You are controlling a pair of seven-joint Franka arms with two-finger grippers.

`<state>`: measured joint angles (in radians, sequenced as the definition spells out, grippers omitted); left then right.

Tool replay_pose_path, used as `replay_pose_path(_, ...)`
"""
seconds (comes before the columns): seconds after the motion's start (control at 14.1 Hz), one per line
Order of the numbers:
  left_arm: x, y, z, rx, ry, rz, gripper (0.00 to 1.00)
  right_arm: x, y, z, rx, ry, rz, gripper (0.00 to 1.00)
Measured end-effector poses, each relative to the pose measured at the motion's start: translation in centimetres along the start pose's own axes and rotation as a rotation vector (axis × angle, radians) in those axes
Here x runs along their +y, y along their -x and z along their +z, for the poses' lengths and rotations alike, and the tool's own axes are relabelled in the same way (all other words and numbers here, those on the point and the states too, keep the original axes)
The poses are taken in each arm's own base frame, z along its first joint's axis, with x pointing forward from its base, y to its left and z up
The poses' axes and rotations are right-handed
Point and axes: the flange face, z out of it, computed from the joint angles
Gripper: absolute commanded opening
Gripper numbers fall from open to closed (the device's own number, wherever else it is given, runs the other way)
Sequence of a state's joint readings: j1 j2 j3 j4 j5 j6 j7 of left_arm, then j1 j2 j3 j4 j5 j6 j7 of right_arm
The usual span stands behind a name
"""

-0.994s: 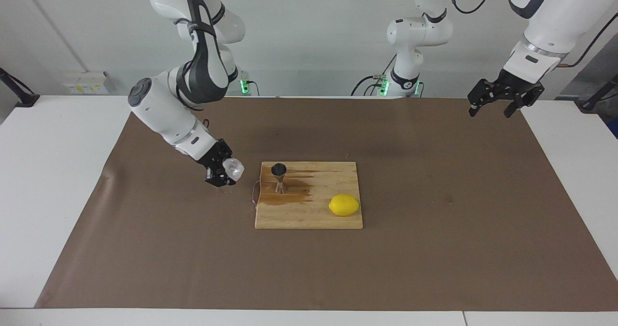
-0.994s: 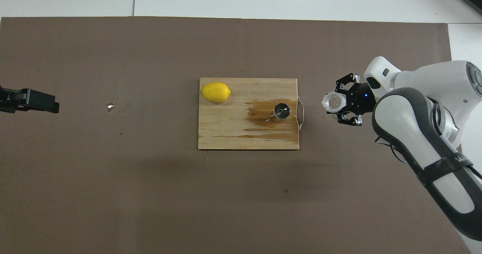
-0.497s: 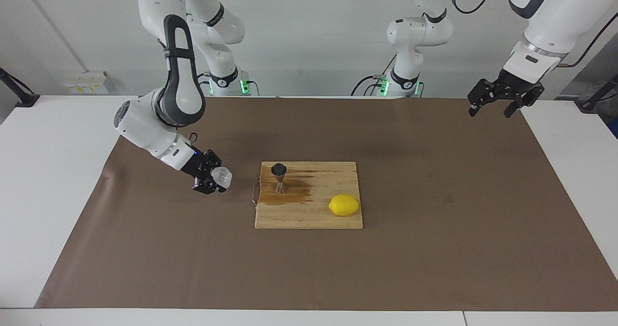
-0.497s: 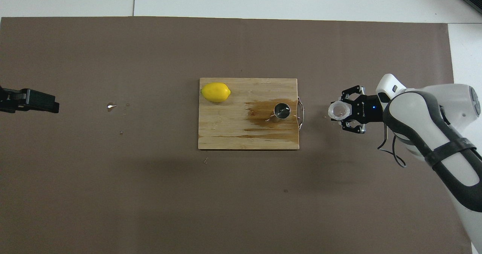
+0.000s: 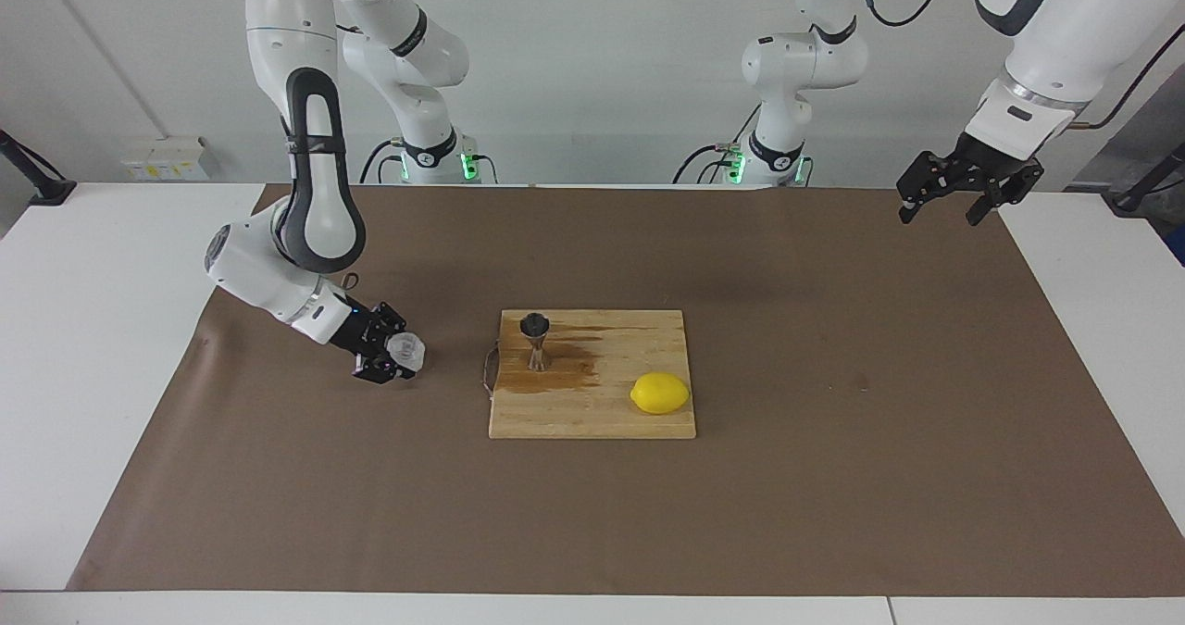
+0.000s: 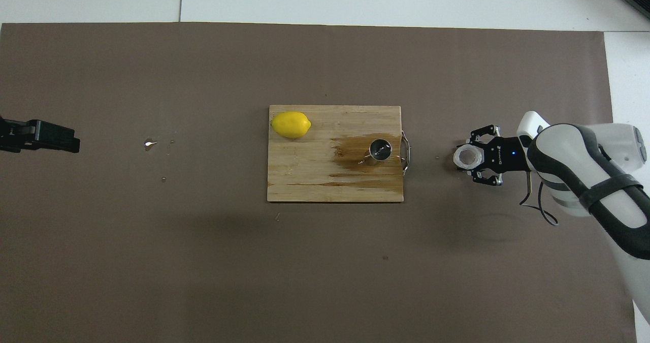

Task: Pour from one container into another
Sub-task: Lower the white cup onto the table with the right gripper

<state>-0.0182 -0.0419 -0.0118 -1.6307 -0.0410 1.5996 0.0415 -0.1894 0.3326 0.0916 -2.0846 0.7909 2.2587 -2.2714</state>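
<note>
While the jigger (image 5: 535,340) stands upright on the cutting board (image 5: 592,412), at the board's end toward the right arm, the plastic cup (image 5: 405,351) is clamped between the fingers of the right gripper (image 5: 384,358), low over the brown mat (image 5: 833,477) beside that same end of the board and well clear of the jigger. The overhead view shows the cup's open mouth turned upward, so it is being carried level, not tipped. I cannot tell whether its base already touches the mat or hangs just above it.

A dark wet stain (image 6: 355,155) spreads across the board around the jigger, and the jigger's top cone shows a glint in the overhead view. From that I judge the pouring is probably done and the cup is being set down off the board, out of the way. A lemon (image 5: 660,393) lies on the board at its end toward the left arm, apart from the jigger.

Waiting high over the mat's edge, well away from the board at the left arm's end of the table, the left gripper (image 5: 955,194) has its fingers spread and holds nothing.
</note>
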Motion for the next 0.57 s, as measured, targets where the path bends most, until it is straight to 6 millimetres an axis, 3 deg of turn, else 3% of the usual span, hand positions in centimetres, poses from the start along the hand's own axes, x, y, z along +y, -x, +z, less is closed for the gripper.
replay_pose_path(0.21, 0.0, 0.0, 0.0, 0.000, 0.000, 0.000, 1.00, 0.5, -1.1, -0.3, 0.002, 0.008, 0.010, 1.00)
replay_pose_path(0.57, 0.0, 0.0, 0.0, 0.000, 0.000, 0.000, 1.00, 1.4, -7.6, -3.7, -0.119, -0.018, 0.130, 1.00)
